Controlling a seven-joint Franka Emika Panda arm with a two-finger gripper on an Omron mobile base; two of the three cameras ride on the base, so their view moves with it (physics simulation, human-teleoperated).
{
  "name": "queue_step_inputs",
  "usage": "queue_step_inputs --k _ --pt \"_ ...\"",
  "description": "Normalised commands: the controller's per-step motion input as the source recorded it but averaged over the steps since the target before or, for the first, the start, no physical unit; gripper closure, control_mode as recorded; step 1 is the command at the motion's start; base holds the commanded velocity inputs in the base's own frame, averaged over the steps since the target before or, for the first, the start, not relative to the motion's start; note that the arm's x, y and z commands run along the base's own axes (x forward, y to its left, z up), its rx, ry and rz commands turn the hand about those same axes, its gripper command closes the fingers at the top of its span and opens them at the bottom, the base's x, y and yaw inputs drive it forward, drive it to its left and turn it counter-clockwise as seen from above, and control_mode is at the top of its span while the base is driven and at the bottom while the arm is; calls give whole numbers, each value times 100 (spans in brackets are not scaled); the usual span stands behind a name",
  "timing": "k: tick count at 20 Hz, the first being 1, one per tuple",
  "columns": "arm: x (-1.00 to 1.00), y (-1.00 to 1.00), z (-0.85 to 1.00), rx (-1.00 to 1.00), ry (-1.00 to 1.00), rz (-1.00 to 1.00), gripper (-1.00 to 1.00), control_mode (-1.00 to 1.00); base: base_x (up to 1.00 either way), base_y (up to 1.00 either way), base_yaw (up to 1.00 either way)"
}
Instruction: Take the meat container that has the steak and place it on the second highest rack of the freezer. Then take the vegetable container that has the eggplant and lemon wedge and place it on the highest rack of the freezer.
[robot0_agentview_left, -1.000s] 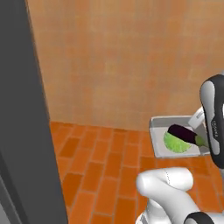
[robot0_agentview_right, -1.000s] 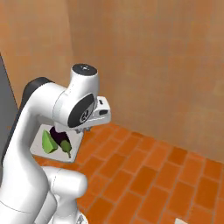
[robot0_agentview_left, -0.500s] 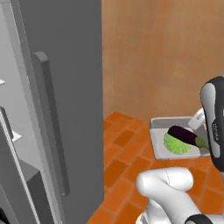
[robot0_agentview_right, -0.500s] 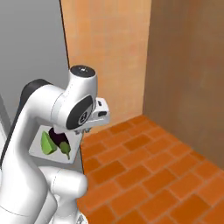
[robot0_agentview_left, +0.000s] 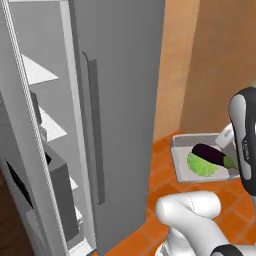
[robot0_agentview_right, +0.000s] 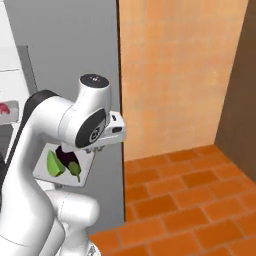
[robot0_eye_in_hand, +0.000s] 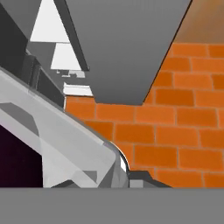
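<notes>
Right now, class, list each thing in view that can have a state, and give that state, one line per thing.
freezer: door open, white shelves exposed.
vegetable container: held up off the floor at the arm, carrying its contents.
eggplant: lying in the container.
lemon wedge: lying in the container beside the eggplant.
gripper: shut on the container's rim.

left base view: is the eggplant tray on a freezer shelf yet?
No. The tray with the eggplant is out by the arm, over the brick floor, right of the freezer.
</notes>
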Motion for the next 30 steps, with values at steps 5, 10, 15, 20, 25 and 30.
queue_step_inputs --k 5,10,15,20,25,30 --pt "0 0 0 0 0 0 100 100 0 -72 71" --pt "0 0 0 0 0 0 100 100 0 -69 76" --pt "0 0 0 0 0 0 100 100 21 -41 73" --pt "0 0 0 0 0 0 100 100 34 -13 56" --pt "0 0 0 0 0 0 100 100 39 -10 11" --pt "0 0 0 0 0 0 100 100 44 -4 0"
